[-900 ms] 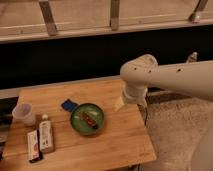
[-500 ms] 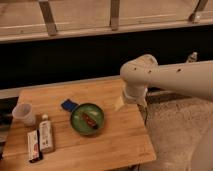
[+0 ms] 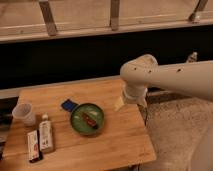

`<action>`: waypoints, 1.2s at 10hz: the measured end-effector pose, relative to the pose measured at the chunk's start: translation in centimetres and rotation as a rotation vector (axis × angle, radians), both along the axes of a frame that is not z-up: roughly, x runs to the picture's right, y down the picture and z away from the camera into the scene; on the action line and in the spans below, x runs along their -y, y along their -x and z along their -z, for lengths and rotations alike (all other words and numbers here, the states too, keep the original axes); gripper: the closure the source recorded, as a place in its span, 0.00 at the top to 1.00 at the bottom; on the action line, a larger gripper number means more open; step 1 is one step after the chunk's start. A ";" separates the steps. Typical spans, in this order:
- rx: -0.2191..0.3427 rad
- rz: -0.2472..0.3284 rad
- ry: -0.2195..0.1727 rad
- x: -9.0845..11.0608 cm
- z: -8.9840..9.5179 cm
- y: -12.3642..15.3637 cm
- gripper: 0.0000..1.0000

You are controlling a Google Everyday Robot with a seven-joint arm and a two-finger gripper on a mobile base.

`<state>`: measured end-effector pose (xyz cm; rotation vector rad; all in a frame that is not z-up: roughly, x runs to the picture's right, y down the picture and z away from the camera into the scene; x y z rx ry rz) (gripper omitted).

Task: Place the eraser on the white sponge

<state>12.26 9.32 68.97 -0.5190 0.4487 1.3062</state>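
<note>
- The eraser (image 3: 32, 145) is lying at the table's (image 3: 117, 142) front-left corner, just beside a bottle (image 3: 46, 134).
- A green plate (image 3: 87, 118) is sitting between it and the gripper.
- The gripper is open.

The eraser (image 3: 34, 146) is showing white with red and black markings, the bottle (image 3: 46, 136) white under a white cap. The plate (image 3: 74, 123) is showing green, a blue piece (image 3: 68, 105) beside it. The white end effector (image 3: 134, 99) is hanging over the tan worktop's (image 3: 115, 142) right edge.
</note>
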 end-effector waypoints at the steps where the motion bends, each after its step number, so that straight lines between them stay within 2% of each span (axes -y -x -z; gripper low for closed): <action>1: 0.000 0.000 0.000 0.0 0.0 0.0 0.80; 10: 0.000 0.000 0.000 0.0 0.0 0.0 0.80; 12: 0.002 0.007 -0.011 0.2 0.0 -0.1 0.80</action>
